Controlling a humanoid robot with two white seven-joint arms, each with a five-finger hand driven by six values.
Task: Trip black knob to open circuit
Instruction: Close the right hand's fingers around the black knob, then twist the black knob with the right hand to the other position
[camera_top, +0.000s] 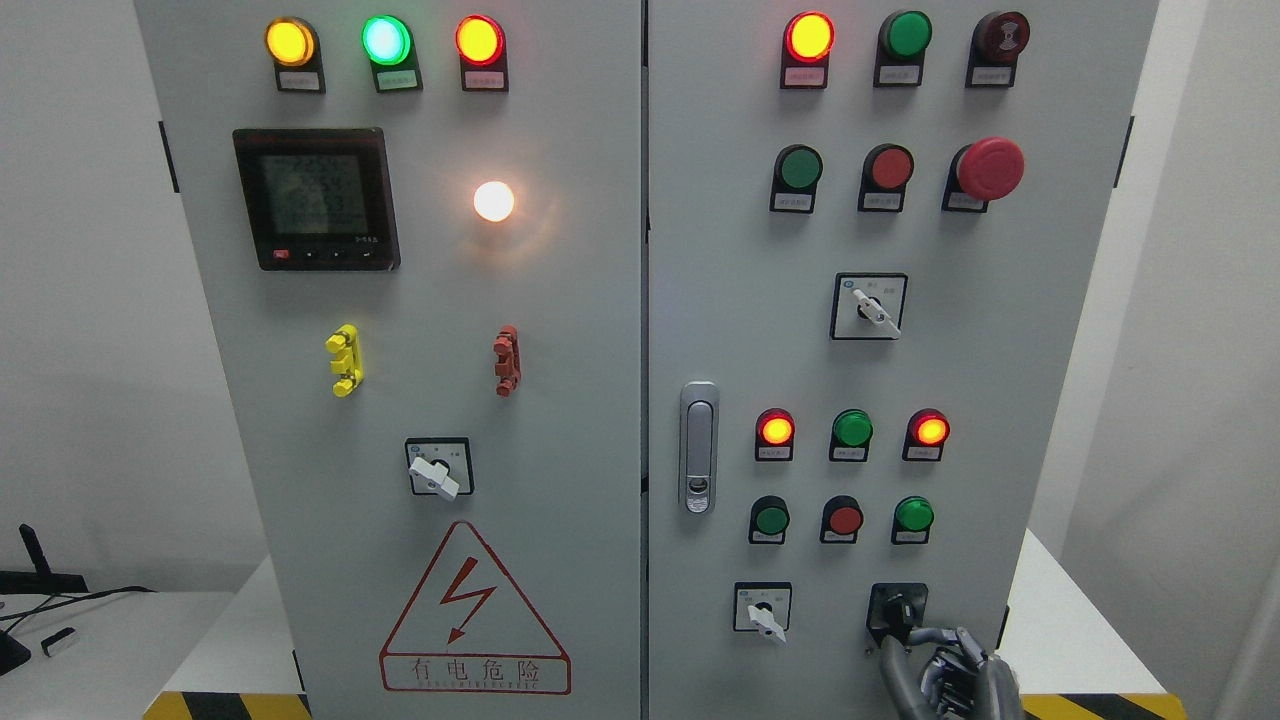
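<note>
The black knob (897, 606) sits in a black square plate at the lower right of the cabinet's right door (1000, 330), its handle roughly upright. My right hand (915, 636) comes up from the bottom edge just below it. Its grey fingers (938, 637) curl in and meet the knob's lower end, so the hand is shut on the knob. The rest of the hand and the arm are cut off by the frame's bottom. My left arm does not show.
A white selector switch (765, 612) sits left of the knob. Above it are rows of red and green buttons and lamps (846, 429). A door latch (698, 447) stands at the right door's left edge, and a red mushroom stop button (989, 168) higher up.
</note>
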